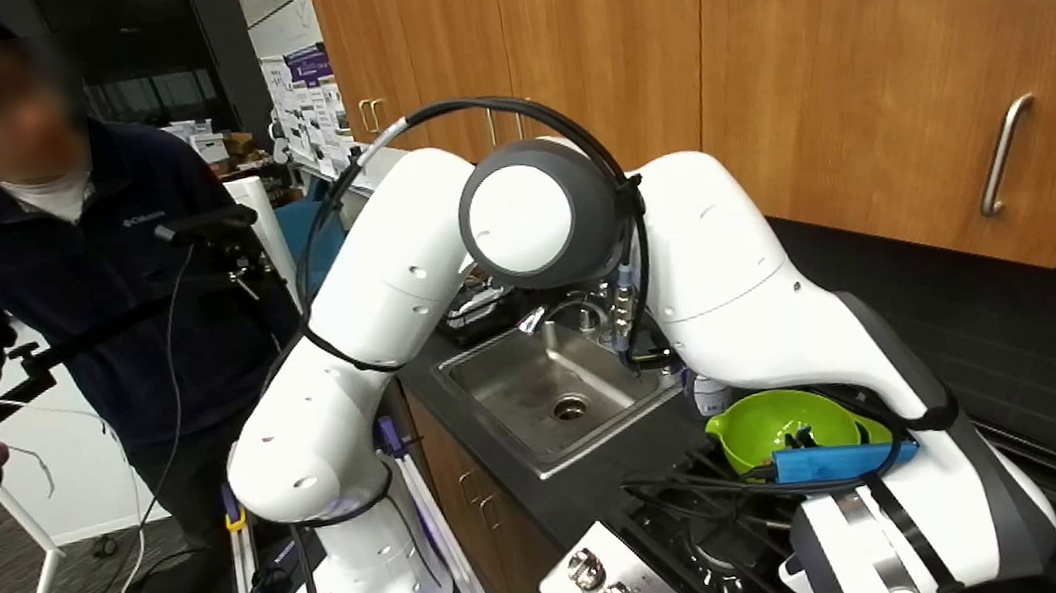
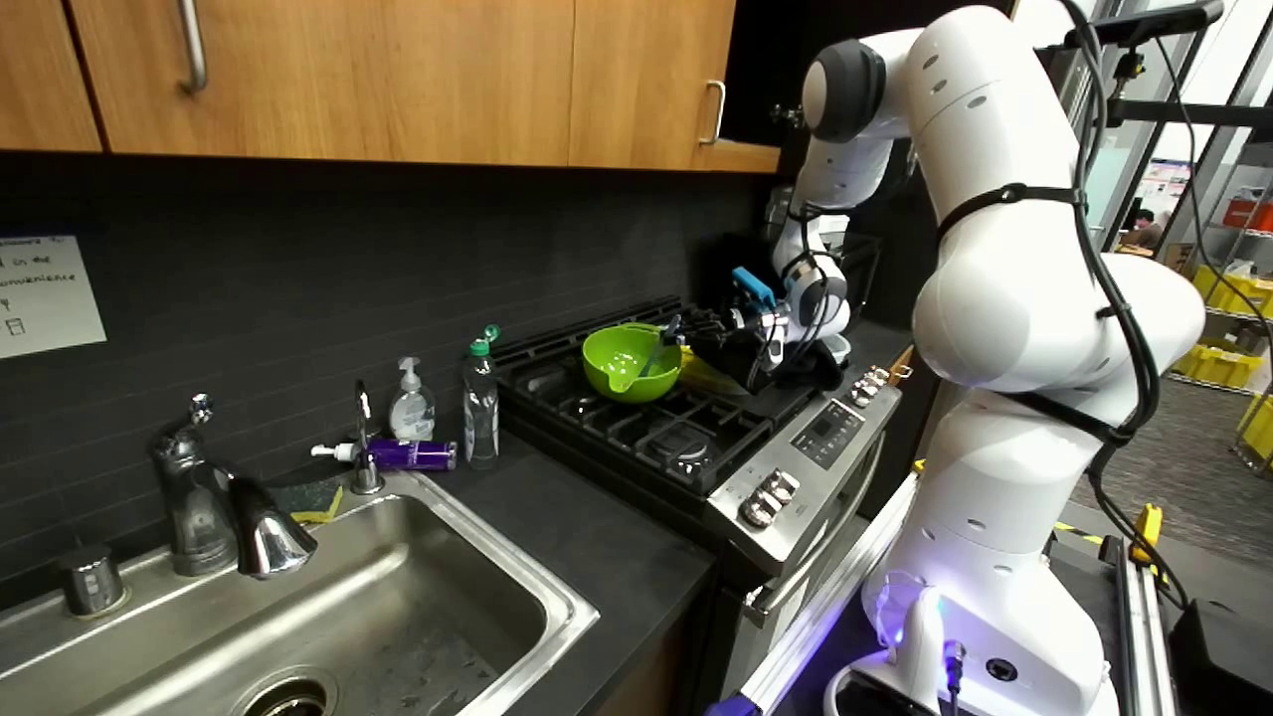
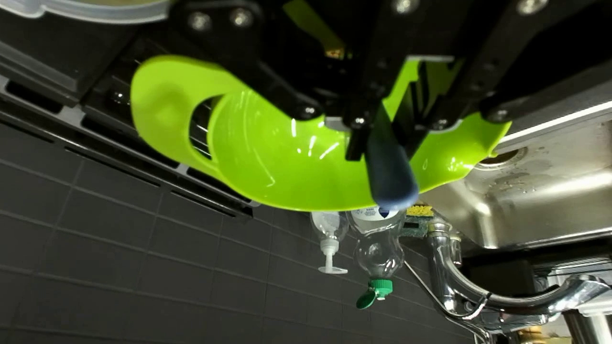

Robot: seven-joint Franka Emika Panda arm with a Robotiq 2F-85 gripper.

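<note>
Black gripper (image 3: 384, 149) pinching a smooth, round-ended dark-blue handle (image 3: 393, 184)
It's right near a glossy, spouted lime-green plastic bowl (image 3: 287, 160).

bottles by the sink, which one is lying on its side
The purple bottle: it lies flat, while the clear pump bottle and the green-capped bottle both stand upright.

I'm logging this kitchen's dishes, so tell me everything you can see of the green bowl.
The green bowl is lime-coloured and glossy inside, and looks like plastic. It has a pouring spout on the side toward the sink and, roughly opposite, a looped handle. It stands upright on the stove. In the wrist view, the gripper, clamping a dark blue tool, covers part of it; whether either touches it I cannot tell.
</note>
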